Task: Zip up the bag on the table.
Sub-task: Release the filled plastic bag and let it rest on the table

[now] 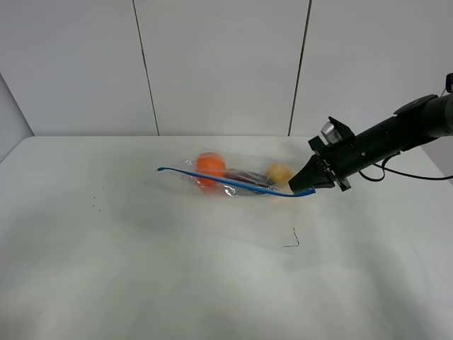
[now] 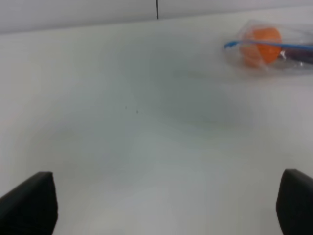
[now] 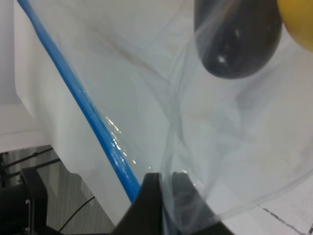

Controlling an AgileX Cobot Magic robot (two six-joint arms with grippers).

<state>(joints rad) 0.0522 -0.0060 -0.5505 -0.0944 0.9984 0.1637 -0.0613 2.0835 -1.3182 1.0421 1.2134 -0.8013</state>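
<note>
The clear crinkly bag (image 1: 237, 177) lies on the white table (image 1: 141, 269), with a blue zip strip (image 1: 219, 181) along its near edge. An orange (image 1: 210, 165), a dark eggplant (image 1: 244, 175) and a yellow pear (image 1: 279, 173) show through it. My right gripper (image 1: 303, 187) is shut on the right end of the zip strip; in the right wrist view the fingers (image 3: 151, 200) pinch the strip (image 3: 88, 117) and the plastic. My left gripper (image 2: 166, 205) is open and empty, far from the bag (image 2: 274, 46), which shows in the left wrist view.
A small black mark (image 1: 293, 239) lies on the table in front of the bag. A few tiny dark specks (image 1: 95, 205) lie at the left. A black cable (image 1: 410, 173) trails from the right arm. A panelled white wall stands behind the table.
</note>
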